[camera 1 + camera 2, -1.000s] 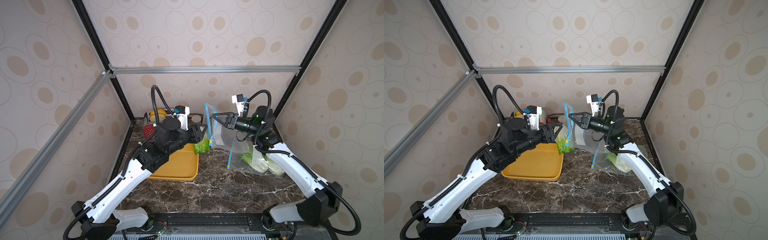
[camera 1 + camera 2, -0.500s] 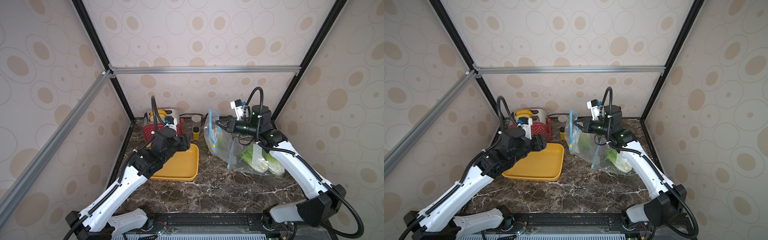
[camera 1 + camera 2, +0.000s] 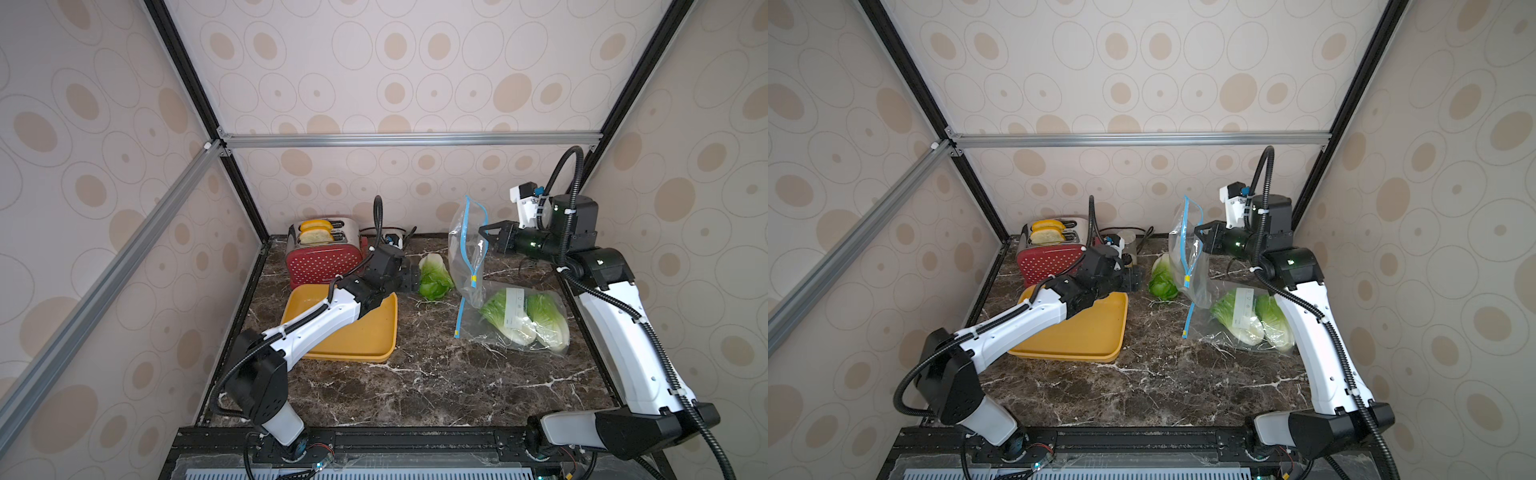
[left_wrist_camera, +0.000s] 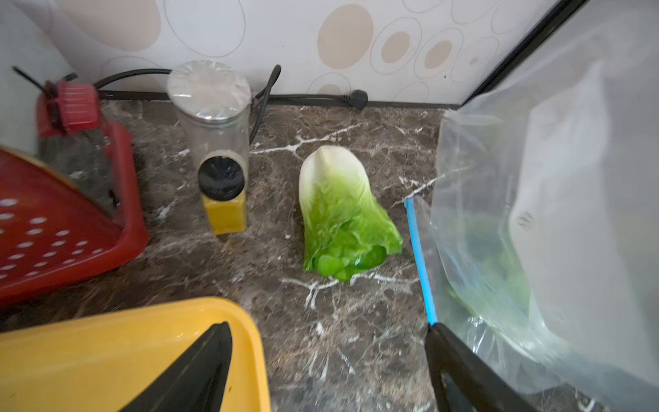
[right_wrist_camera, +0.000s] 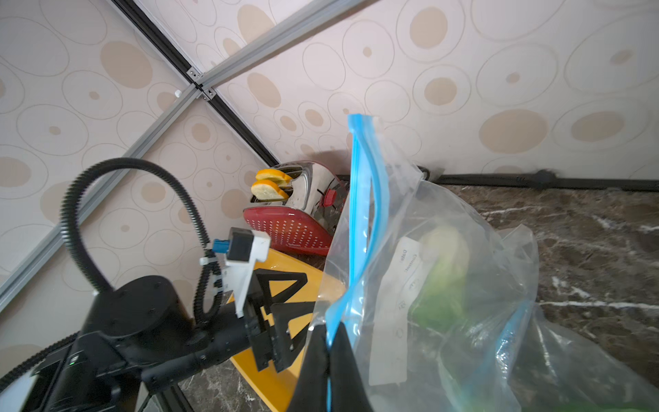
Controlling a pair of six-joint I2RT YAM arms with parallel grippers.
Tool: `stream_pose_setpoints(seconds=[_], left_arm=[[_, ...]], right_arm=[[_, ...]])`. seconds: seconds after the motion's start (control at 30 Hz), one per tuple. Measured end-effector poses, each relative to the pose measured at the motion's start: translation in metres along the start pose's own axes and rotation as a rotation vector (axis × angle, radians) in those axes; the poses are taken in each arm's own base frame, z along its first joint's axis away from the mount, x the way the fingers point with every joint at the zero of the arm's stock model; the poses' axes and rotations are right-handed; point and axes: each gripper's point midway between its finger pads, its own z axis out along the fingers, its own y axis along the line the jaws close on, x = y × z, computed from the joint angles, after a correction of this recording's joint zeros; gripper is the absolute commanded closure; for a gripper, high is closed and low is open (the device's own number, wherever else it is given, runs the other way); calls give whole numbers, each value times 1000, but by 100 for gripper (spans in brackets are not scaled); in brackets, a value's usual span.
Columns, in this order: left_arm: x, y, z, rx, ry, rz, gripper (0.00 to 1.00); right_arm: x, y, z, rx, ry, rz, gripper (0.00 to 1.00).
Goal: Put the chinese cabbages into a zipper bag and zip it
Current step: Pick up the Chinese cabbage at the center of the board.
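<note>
My left gripper point(image 4: 328, 326) stands wide open and empty, plainest in the left wrist view. That view also gives a small yellow jar with a black cap point(image 4: 223, 199), mostly hidden by my arm from above. One loose green-and-white chinese cabbage point(image 3: 434, 278) lies on the dark marble tabletop point(image 3: 415, 386) at twelve o'clock, just outside the bag. My right gripper point(image 5: 328, 342) is pinched on the blue zip strip of the clear plastic zipper bag point(image 3: 461, 237), seen close in the right wrist view. Both top views show two more cabbage heads point(image 3: 548, 318) in a second zipper bag on the table, at two o'clock.
</note>
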Motion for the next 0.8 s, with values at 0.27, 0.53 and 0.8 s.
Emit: stream_pose_setpoints(seconds=[0.27,0.53,0.8], left_arm=[[-4,-15,93,-40,36,-60,3],[47,-13,167,-54,174,-68,10],[62,-11,178,-56,215,-79,43]], right_arm=[[0,-37,4,125,39,-35,100],[17,-58,25,164,136,-56,100],[17,-55,27,140,137,-58,100]])
